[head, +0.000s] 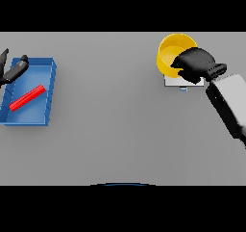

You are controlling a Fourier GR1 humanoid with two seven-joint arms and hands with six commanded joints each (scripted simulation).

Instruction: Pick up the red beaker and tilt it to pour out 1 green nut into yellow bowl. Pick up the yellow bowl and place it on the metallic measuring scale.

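Bowl (172,53) sits on the scale (177,82), my right hand (194,64) curled around its rim. Left hand (12,68) hangs open, fingers relaxed, over the blue tray (50,89) holding the beaker (27,97).

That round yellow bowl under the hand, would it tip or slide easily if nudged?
Probably stiff: the round yellow bowl keeps its shape under the right hand. Likely light, with thin-looking walls. It sits on a small metallic scale, so a nudge might slide it off.

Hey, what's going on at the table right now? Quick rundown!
Right hand curled on yellow bowl, bowl over the scale. Left hand open, idle above blue tray with red piece. Nothing in the way.
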